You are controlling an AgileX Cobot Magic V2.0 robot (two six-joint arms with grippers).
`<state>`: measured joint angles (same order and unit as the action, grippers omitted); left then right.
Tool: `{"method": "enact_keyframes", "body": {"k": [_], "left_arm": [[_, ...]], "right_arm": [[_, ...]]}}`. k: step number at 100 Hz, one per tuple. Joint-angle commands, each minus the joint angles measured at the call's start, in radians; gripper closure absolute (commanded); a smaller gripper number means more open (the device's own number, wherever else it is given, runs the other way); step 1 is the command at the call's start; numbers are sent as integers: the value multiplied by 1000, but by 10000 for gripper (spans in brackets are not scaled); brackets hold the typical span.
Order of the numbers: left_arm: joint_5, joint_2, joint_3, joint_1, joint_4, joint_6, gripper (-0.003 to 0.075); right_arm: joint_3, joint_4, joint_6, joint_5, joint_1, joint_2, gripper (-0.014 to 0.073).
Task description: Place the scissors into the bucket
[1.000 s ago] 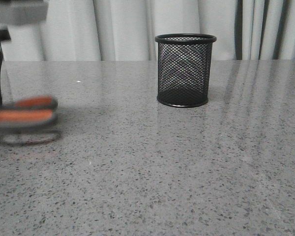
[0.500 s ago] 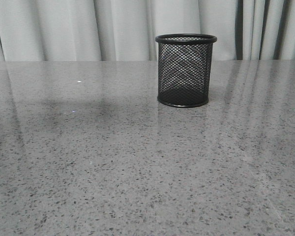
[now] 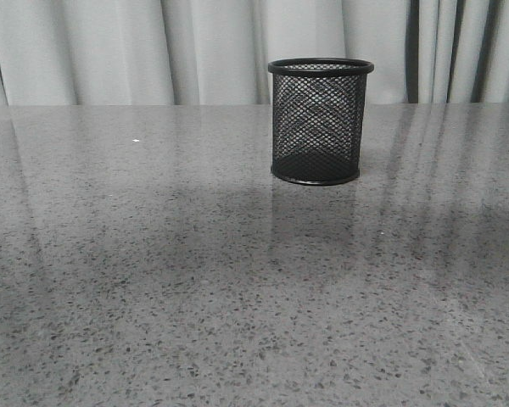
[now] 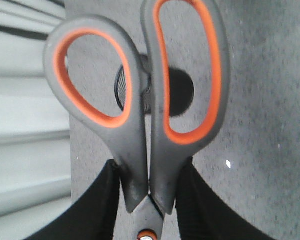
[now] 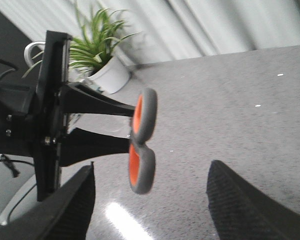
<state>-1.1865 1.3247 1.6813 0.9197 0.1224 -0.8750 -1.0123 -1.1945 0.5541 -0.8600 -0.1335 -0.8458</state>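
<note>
- The left gripper (image 4: 149, 200) is clamping the scissors (image 4: 140, 115) near the pivot, its fingers (image 4: 97, 205) pressing either side; the handle loops are pointing away from the wrist, toward the bucket (image 4: 155, 92).
- The right gripper (image 5: 150, 200) is hanging spread wide, holding nothing.
- The bucket (image 3: 320, 120) is standing upright on the table (image 3: 153, 280), where a shadow has spread across since half a second ago.

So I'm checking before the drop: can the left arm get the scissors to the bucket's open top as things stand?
Probably yes. The left gripper is shut on the scissors, and the bucket stands upright with nothing visible inside or around it. In the left wrist view the bucket shows directly behind the handles, which suggests the arm is roughly lined up.
</note>
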Motion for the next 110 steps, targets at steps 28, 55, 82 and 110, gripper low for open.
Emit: {"method": "enact_keyframes", "body": {"k": [28, 55, 82, 110], "left_arm": [[130, -22, 32, 29, -11, 32, 741], [158, 17, 35, 29, -37, 32, 741], [220, 25, 43, 29, -52, 32, 740], [147, 25, 43, 26, -93, 39, 389]], "right_arm": [[-43, -143, 107, -15, 1, -70, 162], [-88, -227, 178, -87, 1, -154, 167], [-103, -223, 190, -107, 1, -198, 461], [-103, -218, 190, -113, 1, -224, 668]]}}
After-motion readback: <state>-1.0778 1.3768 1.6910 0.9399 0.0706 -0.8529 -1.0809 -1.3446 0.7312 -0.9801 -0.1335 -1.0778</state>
